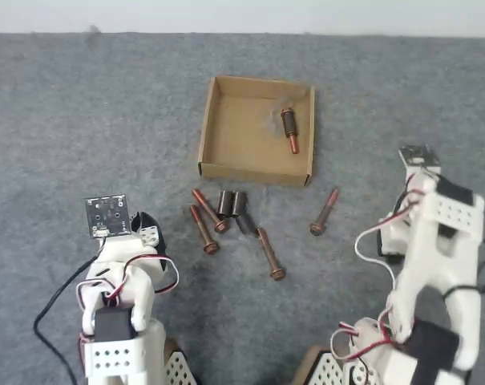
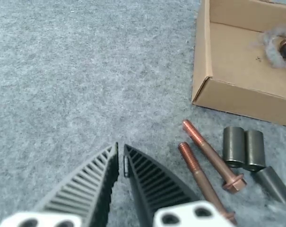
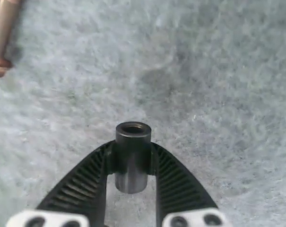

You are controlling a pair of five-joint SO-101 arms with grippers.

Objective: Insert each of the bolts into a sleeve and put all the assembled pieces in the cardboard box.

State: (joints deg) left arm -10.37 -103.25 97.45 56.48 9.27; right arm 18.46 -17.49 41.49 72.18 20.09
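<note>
The right gripper [image 3: 132, 148] holds an upright sleeve [image 3: 132, 163] in clenched fingers [image 3: 86, 182], the left gripper [image 2: 120, 153] is clenched on nothing, and loose bolts [image 1: 203, 229] lie on the table at six o'clock of the cardboard box [image 1: 254, 172], so a bolt pushed in askew could lever the sleeve loose.

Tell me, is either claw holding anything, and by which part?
The right gripper holds a dark sleeve, clamped across its sides near the middle. The left gripper holds nothing.

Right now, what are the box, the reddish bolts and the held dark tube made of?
Box: brown cardboard, matte, with folded walls. Bolts: probably metal with a coppery coating, faintly shiny. Sleeve: likely dark metal, smooth with a dull gleam.
</note>
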